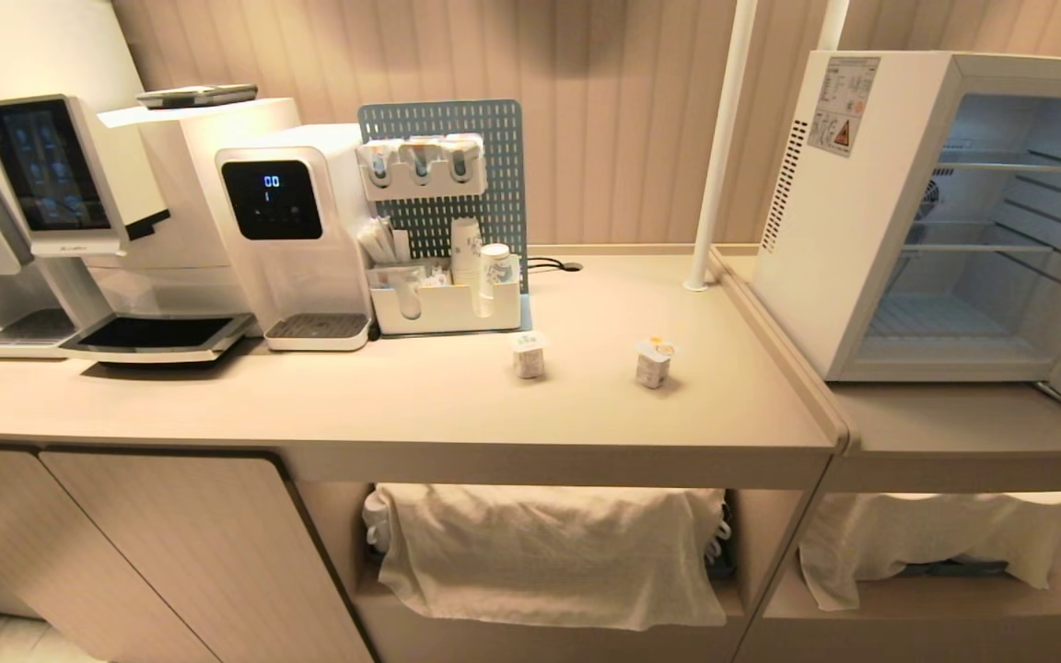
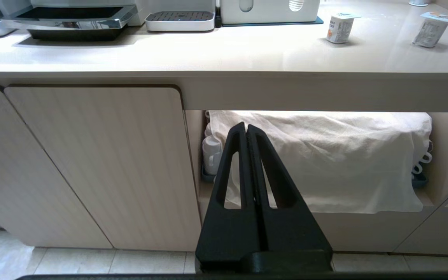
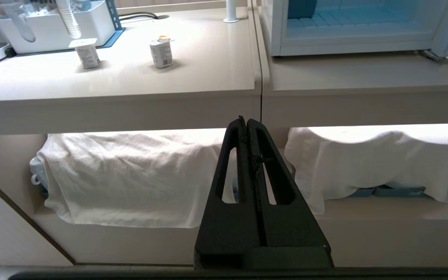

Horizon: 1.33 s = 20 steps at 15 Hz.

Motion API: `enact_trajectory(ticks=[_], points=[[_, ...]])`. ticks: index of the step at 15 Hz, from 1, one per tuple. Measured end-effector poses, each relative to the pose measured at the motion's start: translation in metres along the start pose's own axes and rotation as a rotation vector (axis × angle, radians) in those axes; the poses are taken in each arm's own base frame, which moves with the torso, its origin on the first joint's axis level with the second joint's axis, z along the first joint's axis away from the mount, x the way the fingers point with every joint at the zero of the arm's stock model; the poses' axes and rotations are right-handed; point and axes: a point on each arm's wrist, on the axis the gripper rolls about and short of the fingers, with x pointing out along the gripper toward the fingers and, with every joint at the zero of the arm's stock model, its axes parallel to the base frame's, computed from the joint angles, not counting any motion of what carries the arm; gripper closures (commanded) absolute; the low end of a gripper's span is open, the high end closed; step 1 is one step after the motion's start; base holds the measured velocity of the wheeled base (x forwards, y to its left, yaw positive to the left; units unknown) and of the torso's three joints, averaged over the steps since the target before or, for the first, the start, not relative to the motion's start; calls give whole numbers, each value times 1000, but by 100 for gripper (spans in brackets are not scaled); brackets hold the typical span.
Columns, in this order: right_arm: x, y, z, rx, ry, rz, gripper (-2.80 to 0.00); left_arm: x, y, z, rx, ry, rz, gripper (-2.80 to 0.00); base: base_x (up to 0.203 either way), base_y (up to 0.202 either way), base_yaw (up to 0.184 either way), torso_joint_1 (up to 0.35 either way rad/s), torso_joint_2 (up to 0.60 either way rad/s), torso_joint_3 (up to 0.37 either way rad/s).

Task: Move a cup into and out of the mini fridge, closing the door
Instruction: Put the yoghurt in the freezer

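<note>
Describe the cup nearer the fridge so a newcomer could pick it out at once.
On the beige counter, left of the open mini fridge, two small sealed cups stand apart. It is the right-hand cup, with an orange patch on its lid; both cups stand upright.

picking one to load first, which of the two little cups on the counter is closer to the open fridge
The cup with the orange mark on its lid: it stands on the mini fridge side of the counter. The plain-lidded cup sits farther from it, toward the white organiser.
</note>
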Motion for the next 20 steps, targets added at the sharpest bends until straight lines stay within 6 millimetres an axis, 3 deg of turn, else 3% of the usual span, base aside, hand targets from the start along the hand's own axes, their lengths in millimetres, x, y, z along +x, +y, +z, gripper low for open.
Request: enact_trajectory(ticks=[4, 9, 11, 14, 16, 18, 20], points=[[0, 0, -1, 3, 3, 0, 0, 0, 0, 0, -1, 1, 0, 0, 167, 0, 0, 2, 0, 3], [-1, 0, 1, 3, 4, 0, 0, 0, 0, 0, -3, -1, 1, 0, 0, 0, 0, 0, 0, 0], [-5, 0, 11, 1, -21, 4, 0, 0, 0, 0, -2, -1, 1, 0, 0, 0, 0, 0, 0, 0], [-27, 2, 66, 4, -107, 55, 0, 0, 0, 0, -3, -1, 1, 0, 0, 0, 0, 0, 0, 0], [-28, 4, 108, 44, -65, 91, 0, 0, 0, 0, -3, 0, 1, 0, 0, 0, 0, 0, 0, 0], [-7, 5, 150, 91, 29, 156, 0, 0, 0, 0, -3, 0, 0, 0, 0, 0, 0, 0, 0, 0], [33, 9, 178, 125, 157, 266, 0, 0, 0, 0, -3, 0, 0, 0, 0, 0, 0, 0, 0, 0]])
